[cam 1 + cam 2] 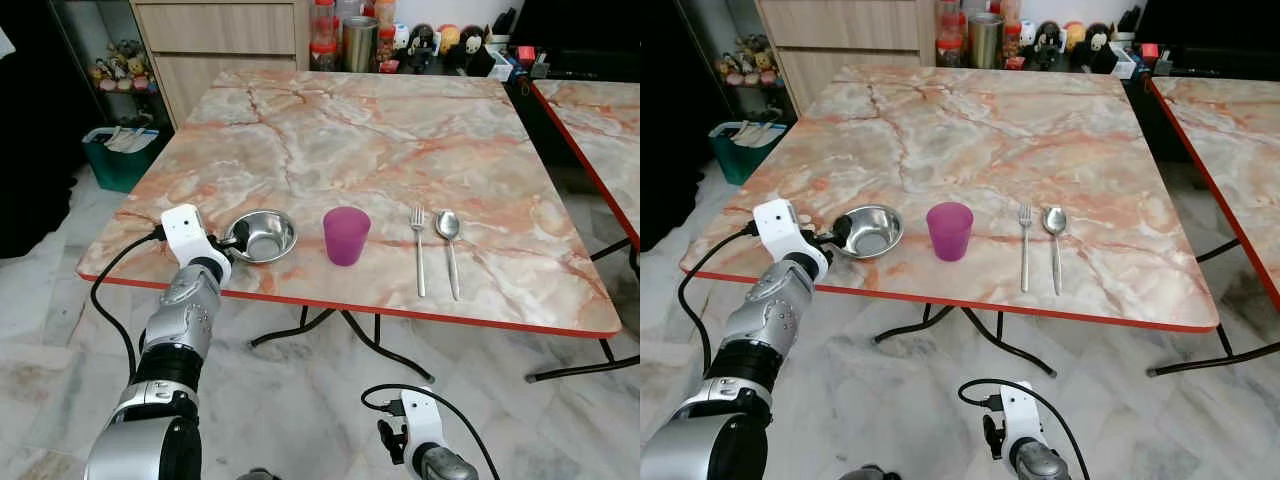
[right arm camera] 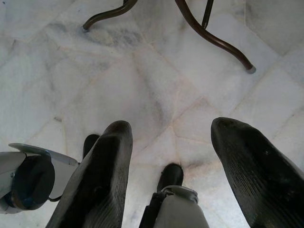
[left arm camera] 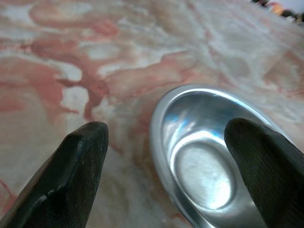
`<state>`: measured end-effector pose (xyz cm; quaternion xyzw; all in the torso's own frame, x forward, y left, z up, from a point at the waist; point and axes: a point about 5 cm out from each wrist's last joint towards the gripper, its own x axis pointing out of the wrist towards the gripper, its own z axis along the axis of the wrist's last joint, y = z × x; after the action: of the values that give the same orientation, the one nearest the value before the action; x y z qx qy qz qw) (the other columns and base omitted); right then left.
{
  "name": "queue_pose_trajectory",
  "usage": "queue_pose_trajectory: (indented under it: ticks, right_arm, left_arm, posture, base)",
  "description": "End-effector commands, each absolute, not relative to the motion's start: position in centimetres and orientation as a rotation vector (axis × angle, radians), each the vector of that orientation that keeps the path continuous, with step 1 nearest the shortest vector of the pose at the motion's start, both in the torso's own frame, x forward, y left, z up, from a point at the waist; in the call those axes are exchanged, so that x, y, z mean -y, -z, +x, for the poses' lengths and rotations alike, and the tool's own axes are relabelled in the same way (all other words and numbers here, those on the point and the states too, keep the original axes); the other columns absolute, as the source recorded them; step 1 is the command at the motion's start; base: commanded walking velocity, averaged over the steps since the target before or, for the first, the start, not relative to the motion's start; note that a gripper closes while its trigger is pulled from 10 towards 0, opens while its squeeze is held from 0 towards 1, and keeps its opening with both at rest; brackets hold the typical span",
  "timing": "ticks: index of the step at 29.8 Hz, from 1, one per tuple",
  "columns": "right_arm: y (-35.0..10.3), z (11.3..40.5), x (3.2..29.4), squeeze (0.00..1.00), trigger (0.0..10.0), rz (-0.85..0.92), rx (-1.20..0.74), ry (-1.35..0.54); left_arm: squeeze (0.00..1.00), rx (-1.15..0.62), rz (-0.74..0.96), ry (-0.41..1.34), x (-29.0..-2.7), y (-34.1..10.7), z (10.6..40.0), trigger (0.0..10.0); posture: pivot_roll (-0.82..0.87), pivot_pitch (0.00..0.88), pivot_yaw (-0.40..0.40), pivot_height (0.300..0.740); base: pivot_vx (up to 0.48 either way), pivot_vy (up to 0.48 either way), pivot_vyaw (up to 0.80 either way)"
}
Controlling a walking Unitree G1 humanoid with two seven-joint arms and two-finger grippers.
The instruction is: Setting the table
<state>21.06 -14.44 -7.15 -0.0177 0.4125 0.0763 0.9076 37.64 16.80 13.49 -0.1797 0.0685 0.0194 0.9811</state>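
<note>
marble table (image 1: pixel 400 130) | purple cup (image 1: pixel 346 236) near its front edge | steel bowl (image 1: pixel 262 235) just left of cup | fork (image 1: pixel 418 248), spoon (image 1: pixel 449 244) right of cup | left gripper (image 3: pixel 166 156) spread apart astride bowl's rim | right gripper (image 2: pixel 171 166) spread apart, hanging over floor

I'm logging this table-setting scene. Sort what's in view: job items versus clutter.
Job items: steel bowl at the open left gripper, purple cup, fork, spoon.

Clutter: jars, metal canister and figurines behind the table, green bin on the floor.
</note>
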Motion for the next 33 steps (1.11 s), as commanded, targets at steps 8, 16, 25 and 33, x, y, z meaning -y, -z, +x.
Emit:
queue_pose_trajectory:
  ticks: [8,16,25,33]
  right_arm:
    - [7.3,20.7,14.8,0.0,10.0,-0.029,-0.855,-0.141]
    - [7.3,20.7,14.7,0.0,10.0,-0.024,-0.853,-0.138]
    - [7.3,20.8,14.6,0.0,10.0,-0.022,-0.851,-0.137]
    - [7.2,20.9,14.6,0.0,10.0,-0.022,-0.849,-0.135]
  left_arm:
    - [0.0,-0.241,-0.319,-0.036,-16.4,-13.0,38.3,10.0]
    - [0.0,-0.317,-0.33,-0.012,-15.7,-11.8,38.0,10.0]
    - [0.0,-0.308,-0.347,-0.006,-15.4,-12.1,38.3,0.0]
    - [0.0,-0.296,-0.355,-0.015,-15.6,-12.3,38.4,0.0]
  posture:
    - [0.12,0.089,0.017,0.715]
    - [0.11,0.087,0.023,0.715]
    - [0.11,0.083,0.025,0.715]
    - [0.12,0.08,0.023,0.715]
  base:
    - [0.0,0.0,0.0]
    - [0.0,0.0,0.0]
    - [0.0,0.0,0.0]
    - [0.0,0.0,0.0]
